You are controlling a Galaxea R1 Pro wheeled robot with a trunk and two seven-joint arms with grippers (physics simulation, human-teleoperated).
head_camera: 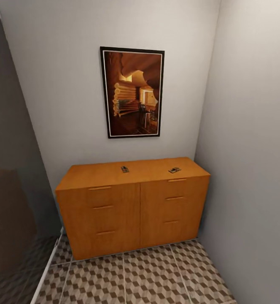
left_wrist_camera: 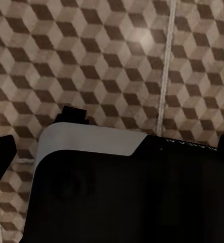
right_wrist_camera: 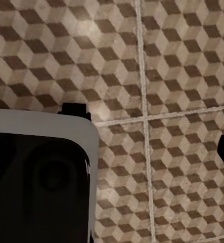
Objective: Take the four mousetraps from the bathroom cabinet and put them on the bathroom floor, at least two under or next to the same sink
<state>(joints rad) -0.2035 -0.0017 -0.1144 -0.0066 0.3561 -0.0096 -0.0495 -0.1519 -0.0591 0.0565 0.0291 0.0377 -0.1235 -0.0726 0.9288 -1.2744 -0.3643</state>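
Where walls meet, cabinet, two mousetraps on top

This is a room in a home, a narrow tiled alcove closed in by plain pale grey walls. A low orange-brown wooden chest of drawers with slim bar handles stands against the back wall beneath a black-framed picture of a warm wooden interior. The floor of large square tiles printed with a brown, beige and white cube pattern suits a bathroom.
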